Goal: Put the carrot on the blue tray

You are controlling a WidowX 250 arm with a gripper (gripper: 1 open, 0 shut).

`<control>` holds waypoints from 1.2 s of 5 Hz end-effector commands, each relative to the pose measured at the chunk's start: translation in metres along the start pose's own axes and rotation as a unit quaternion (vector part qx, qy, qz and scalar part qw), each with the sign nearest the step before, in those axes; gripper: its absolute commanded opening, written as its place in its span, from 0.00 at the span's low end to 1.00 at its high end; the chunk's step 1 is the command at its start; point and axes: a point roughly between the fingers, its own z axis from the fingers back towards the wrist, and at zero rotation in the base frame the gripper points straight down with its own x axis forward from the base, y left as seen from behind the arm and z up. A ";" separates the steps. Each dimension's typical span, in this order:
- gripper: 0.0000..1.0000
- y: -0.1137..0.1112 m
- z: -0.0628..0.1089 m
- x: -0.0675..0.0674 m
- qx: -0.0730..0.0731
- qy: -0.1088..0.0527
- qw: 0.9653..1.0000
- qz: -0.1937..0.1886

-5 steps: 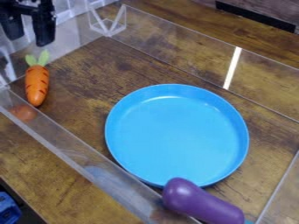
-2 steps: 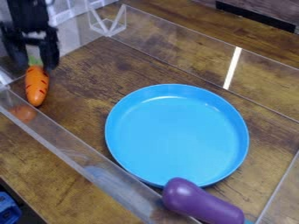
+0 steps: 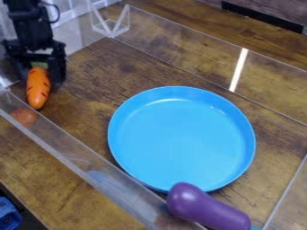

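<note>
An orange toy carrot [image 3: 39,88] lies on the wooden table at the left, its green top hidden under my gripper. My gripper [image 3: 36,68] points straight down over the carrot's upper end, jaws open, one black finger [image 3: 14,68] to the carrot's left and the other to its right. Nothing is gripped. The round blue tray [image 3: 181,137] sits flat in the middle of the table, well to the right of the carrot, with nothing on it.
A glossy purple eggplant toy [image 3: 206,207] lies by the tray's near edge. Clear acrylic walls [image 3: 66,153] fence the table; the near-left wall runs just beside the carrot. A clear stand [image 3: 108,20] is at the back.
My gripper has come down from above the carrot until its open fingers straddle the carrot's top. The carrot, tray and eggplant have stayed put.
</note>
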 end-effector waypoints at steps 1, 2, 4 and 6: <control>1.00 -0.003 0.005 0.003 -0.003 -0.023 0.999 0.024; 1.00 0.001 0.005 0.009 -0.008 -0.024 0.999 0.029; 1.00 0.006 0.003 0.012 -0.015 -0.024 1.000 -0.015; 0.00 0.000 0.028 0.020 -0.010 -0.026 0.998 -0.051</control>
